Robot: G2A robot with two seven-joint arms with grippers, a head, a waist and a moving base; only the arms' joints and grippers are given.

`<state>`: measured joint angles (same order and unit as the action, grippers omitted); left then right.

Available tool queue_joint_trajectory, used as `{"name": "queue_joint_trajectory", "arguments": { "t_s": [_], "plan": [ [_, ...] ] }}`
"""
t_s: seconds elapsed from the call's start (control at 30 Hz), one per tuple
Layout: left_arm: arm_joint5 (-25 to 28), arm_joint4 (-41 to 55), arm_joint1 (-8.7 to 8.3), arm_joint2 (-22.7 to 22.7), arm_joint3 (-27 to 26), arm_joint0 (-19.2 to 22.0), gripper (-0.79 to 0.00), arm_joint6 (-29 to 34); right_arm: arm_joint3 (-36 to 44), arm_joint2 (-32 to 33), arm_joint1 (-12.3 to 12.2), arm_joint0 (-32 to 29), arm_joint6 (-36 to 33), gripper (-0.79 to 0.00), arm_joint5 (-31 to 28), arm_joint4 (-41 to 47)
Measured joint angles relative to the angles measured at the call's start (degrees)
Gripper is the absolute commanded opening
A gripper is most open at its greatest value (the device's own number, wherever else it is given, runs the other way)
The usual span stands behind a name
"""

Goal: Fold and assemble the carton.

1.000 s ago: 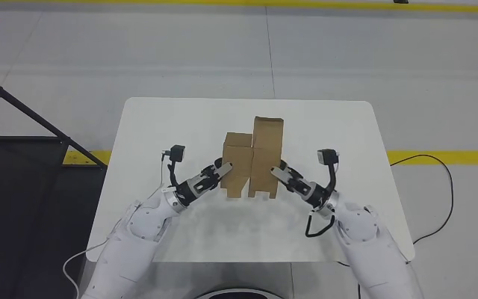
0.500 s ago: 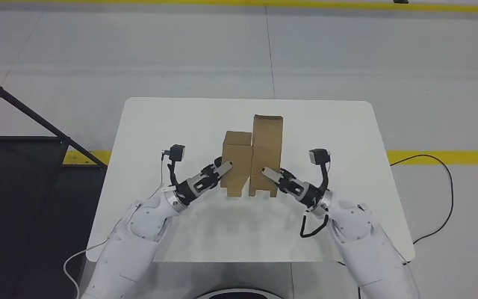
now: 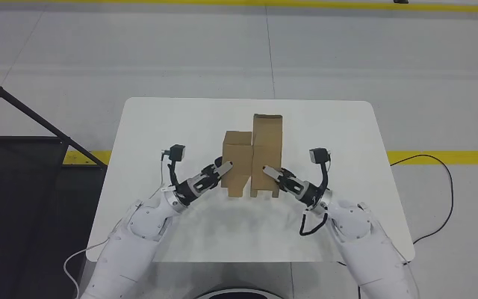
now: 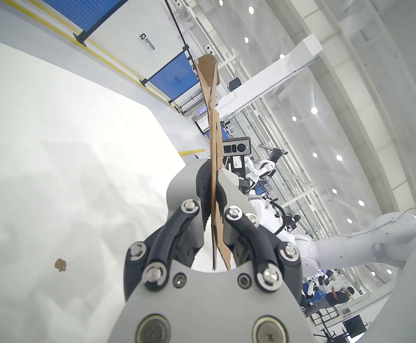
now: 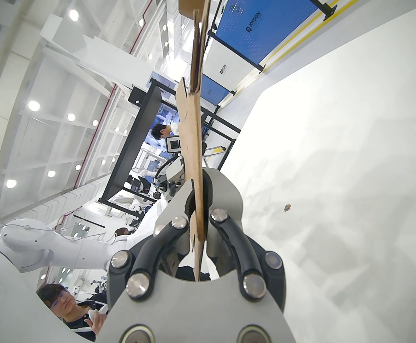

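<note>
Nearest you, the left gripper is clamped on the carton's near left edge, and the right gripper is clamped on its near right edge. The wrist views confirm it. On the left gripper, both jaws press against the thin edge of the carton with no gap. The right gripper pinches the carton the same way.

The carton is flattened brown cardboard held between the two arms over the middle of the table, with its broad face turned up toward the overhead camera. Its right panel reaches farther from you than the left, and short flaps hang at the near edge. You cannot tell from these views whether it touches the tabletop.

Watch the small brown scrap lying on the white table. It also shows from the right wrist as a scrap on the table, apart from the carton.

Beyond the table's right edge, a black cable loops across the floor. A yellow line runs behind it, and a black frame slants in at the left.

Farthest off, the blue panels carry a small logo and a line of lettering. The carton itself shows no label or print.
</note>
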<state>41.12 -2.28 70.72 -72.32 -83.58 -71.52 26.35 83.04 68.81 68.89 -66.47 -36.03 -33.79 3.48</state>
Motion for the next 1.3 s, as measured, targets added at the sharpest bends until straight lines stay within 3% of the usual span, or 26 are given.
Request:
{"name": "queue_joint_trajectory", "arguments": {
  "t_s": [0.33,0.77,1.3],
  "plan": [
    [0.09,0.75,-0.40,-2.37,1.26,0.72,0.000,-1.70,1.90,2.61,-0.90,-1.25,-3.19,-0.785,-0.73,0.62],
    [4.43,7.57,-1.73,-5.89,1.96,0.13,0.000,5.45,5.05,6.14,-2.97,-3.37,-16.31,-0.785,-0.56,2.32],
    [4.41,7.54,-1.72,-5.87,1.98,0.15,0.000,5.38,5.24,6.51,-3.13,-3.48,-16.72,-0.785,-0.12,1.39]
  ]
}}
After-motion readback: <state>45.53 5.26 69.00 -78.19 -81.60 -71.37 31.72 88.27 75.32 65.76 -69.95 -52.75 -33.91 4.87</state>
